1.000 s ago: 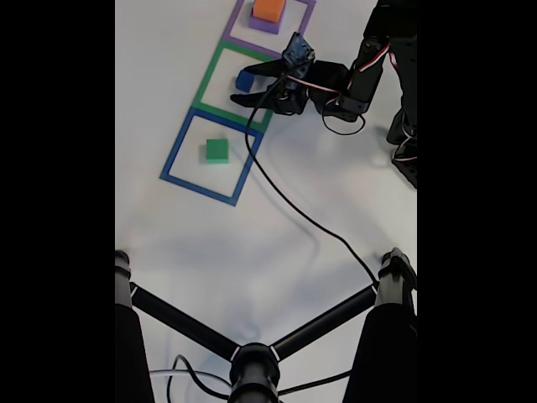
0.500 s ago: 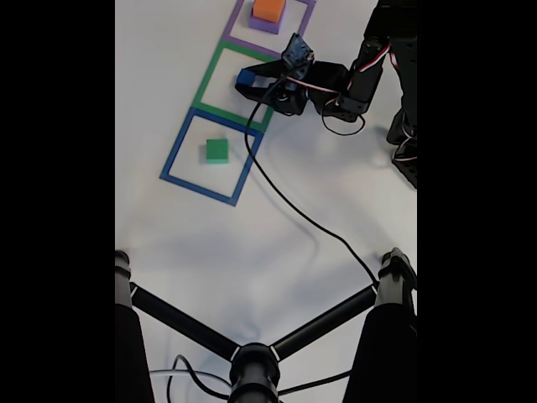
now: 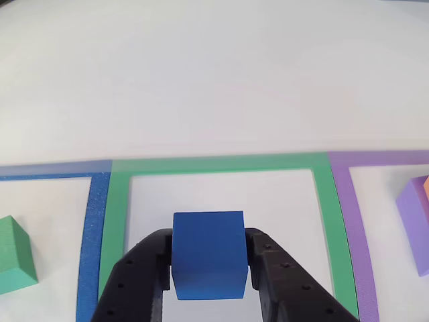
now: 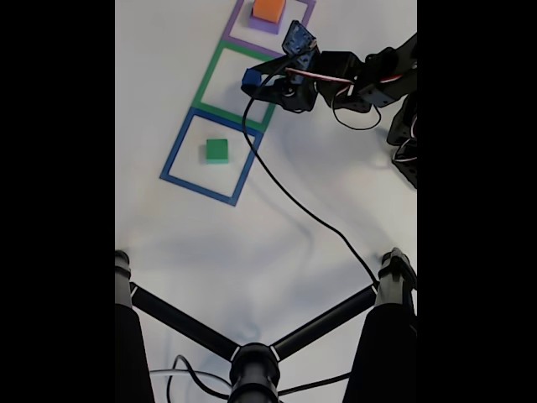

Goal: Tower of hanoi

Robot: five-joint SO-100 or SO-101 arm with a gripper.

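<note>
The black gripper (image 3: 208, 258) is clamped on the small blue foam cube (image 3: 208, 253) over the green tape square outline (image 3: 221, 164); the green foam block (image 4: 216, 150) sits left, in the fixed view.

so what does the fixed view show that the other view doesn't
The fixed view alone shows the arm, its black cable, the whole blue tape square and black tripod legs. The other view alone shows up close the two black fingers pressed against the blue cube's sides. Both show the gripper shut on the blue cube over the green tape square, the green block in the blue square, and the orange block on the purple slab.
</note>
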